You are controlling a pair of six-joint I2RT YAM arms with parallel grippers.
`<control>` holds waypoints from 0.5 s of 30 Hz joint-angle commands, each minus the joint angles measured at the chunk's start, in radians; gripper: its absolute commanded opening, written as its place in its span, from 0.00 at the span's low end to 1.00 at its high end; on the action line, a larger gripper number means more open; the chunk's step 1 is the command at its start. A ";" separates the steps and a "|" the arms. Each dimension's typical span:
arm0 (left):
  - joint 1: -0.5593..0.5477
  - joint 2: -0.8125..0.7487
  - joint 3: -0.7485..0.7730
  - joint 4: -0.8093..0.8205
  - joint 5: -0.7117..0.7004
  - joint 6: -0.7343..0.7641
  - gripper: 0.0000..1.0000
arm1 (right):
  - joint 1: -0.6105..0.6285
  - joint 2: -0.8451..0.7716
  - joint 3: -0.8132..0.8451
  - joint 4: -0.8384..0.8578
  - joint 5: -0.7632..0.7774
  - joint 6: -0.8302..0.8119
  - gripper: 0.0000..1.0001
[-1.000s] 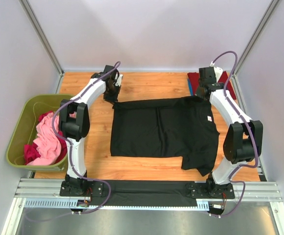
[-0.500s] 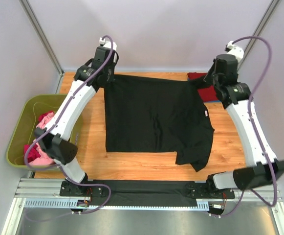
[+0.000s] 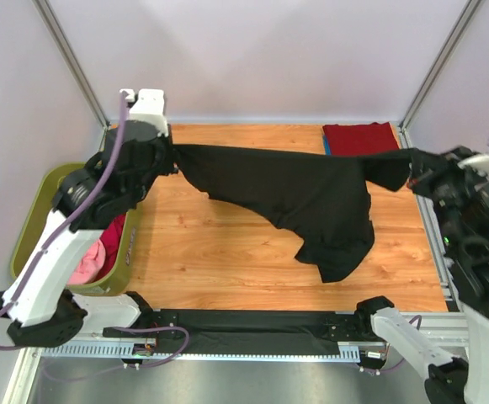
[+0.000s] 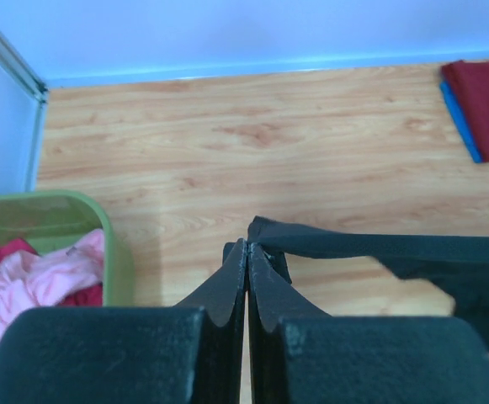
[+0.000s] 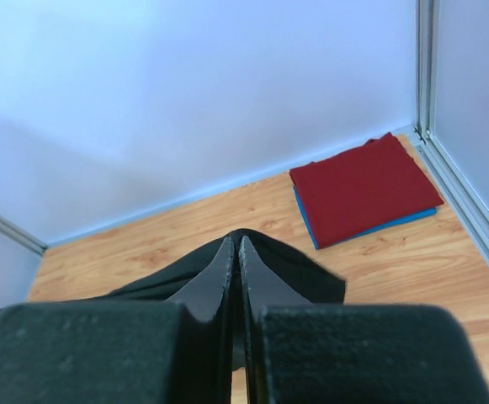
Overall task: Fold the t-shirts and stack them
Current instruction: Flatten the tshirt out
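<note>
Item 1. Black shirt (image 3: 299,189): held off the worktop (image 3: 227,252) and stretched between both arms across the far half. Its middle and one sleeve hung down toward the right centre. Whether the lowest fold touched the wood could not be told.

Item 2. Left gripper (image 4: 246,252): raised near the far left corner, jaws pinched together on a corner of the black shirt.

Item 3. Right gripper (image 5: 234,248): raised over the right edge, jaws clamped on the opposite end of the black shirt.

Item 4. Red shirt (image 5: 362,189): folded flat in the far right corner, lying on a blue shirt (image 4: 459,119). Only a thin edge of the blue one showed.

Item 5. Bin (image 3: 29,236): olive green, standing on the worktop at the left edge. It contained a crumpled pink shirt (image 4: 34,273) and a magenta shirt (image 3: 112,240), both partly hidden by the left arm in the top view.
</note>
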State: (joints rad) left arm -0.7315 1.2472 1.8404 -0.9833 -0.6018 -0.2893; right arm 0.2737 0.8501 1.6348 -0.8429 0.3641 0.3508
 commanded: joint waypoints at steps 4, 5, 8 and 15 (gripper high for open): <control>-0.014 -0.140 -0.085 -0.146 0.100 -0.131 0.00 | 0.002 -0.080 0.019 -0.096 -0.054 -0.039 0.00; -0.014 -0.140 -0.102 -0.159 0.127 -0.143 0.00 | 0.002 -0.074 0.014 -0.075 -0.071 -0.048 0.00; -0.014 -0.103 -0.127 -0.210 0.160 -0.133 0.00 | 0.002 -0.011 -0.021 -0.006 -0.154 -0.087 0.00; 0.116 0.102 -0.139 -0.289 0.221 -0.122 0.00 | 0.002 0.347 -0.104 0.139 -0.391 -0.171 0.00</control>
State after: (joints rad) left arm -0.7002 1.2892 1.7348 -1.2251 -0.4500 -0.4065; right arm 0.2764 1.0374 1.5982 -0.7837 0.1200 0.2436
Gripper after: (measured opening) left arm 0.006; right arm 0.007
